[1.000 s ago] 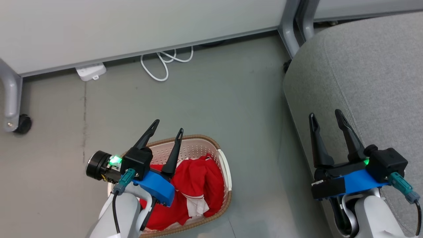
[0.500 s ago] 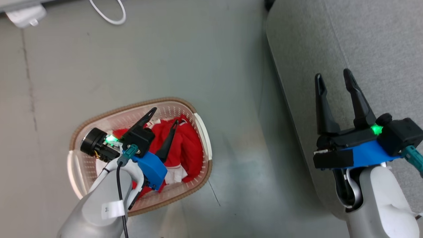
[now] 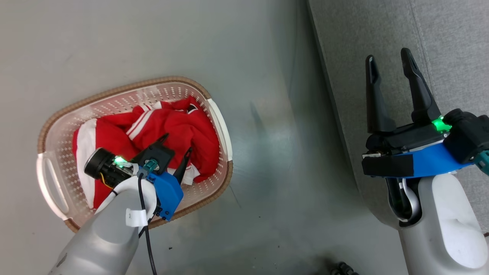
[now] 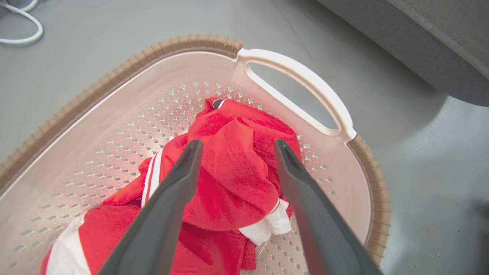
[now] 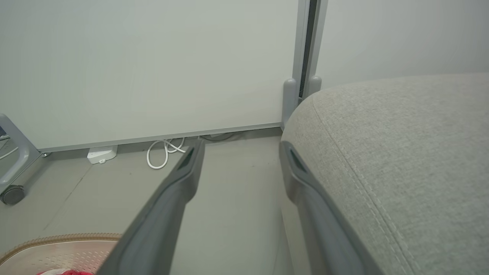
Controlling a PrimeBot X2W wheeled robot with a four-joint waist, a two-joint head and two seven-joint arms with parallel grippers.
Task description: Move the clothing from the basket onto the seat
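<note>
While the left arm reaches in at the lower left of the head view, the basket sits on the grey floor in the left half of the frame. Its brown rim runs round cream perforated walls, with a white handle at its right end. The clothing is heaped inside it, red with white stripes toward the top of the pile and a white hem at its lower right. Over that pile the left gripper points down into the basket, its two dark fingers spread apart. In the wrist view a raised red fold lies between them; whether the tips touch the fabric I cannot quite tell. Past a bare stretch of floor, at the right of the frame, the right gripper hangs with fingers parted, holding nothing. It shows against the rounded edge of the seat, whose grey woven cushion takes up the upper right corner.
</note>
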